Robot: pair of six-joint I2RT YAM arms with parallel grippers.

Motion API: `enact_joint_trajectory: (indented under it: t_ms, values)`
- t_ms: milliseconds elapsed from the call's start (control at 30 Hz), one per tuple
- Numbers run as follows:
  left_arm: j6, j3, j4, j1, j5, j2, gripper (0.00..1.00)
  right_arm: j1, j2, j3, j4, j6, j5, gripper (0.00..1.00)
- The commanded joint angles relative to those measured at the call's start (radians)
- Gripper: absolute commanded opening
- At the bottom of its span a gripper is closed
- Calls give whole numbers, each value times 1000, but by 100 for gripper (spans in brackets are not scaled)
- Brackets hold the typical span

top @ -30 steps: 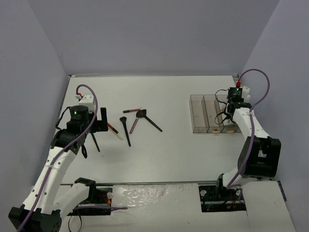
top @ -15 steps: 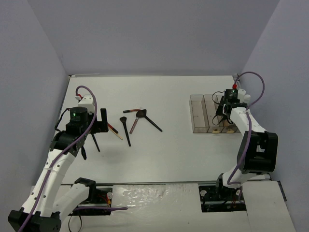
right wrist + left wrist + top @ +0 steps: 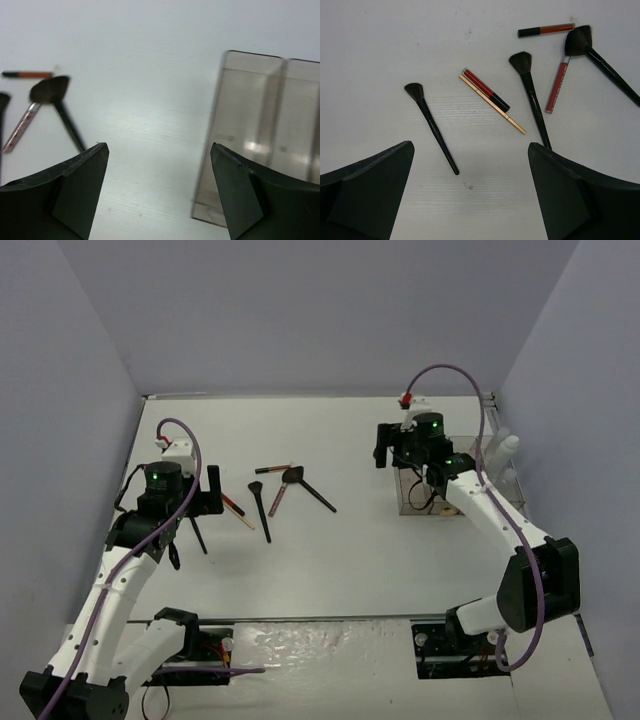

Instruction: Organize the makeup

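Left jaws are spread wide and holding nothing. Their dark fingers (image 3: 365, 190) fill the bottom corners of the left wrist view, hanging above the tabletop (image 3: 380, 45). Lying between them is a small black brush (image 3: 434, 131), its bristles toward the upper left. To its right, a red pencil (image 3: 486, 90) and a tan pencil (image 3: 493, 105) lie side by side on the same slant, touching or nearly so. Next comes a second brush (image 3: 534, 102), then a red tube (image 3: 557, 85). A fan brush (image 3: 578, 41) sits in the upper right corner, with an orange tube (image 3: 547, 30) along the top edge.

In the overhead view all this makeup is loose on the left-centre of the tabletop, well apart from the clear organizer (image 3: 250, 55) on the right. Right jaws are gaping too, with nothing in them. Their fingers (image 3: 65, 195) straddle bare tabletop just beside the organizer's left wall, and the compartment nearest them shows nothing inside.
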Motion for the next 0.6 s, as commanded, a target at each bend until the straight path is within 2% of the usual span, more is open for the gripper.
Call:
enact_joint_trajectory:
  t_ms: [0, 100, 367, 567]
  values:
    - [-5, 16, 60, 13, -8, 10, 97, 140, 104, 52, 90, -138, -157, 79]
    - [-2, 13, 60, 16, -25, 14, 97, 224, 213, 106, 93, -189, -195, 77]
    - [1, 8, 58, 20, -45, 28, 97, 326, 497, 257, 112, -243, -239, 62]
    - [2, 9, 55, 20, -48, 32, 97, 363, 633, 319, 115, -267, -193, 55]
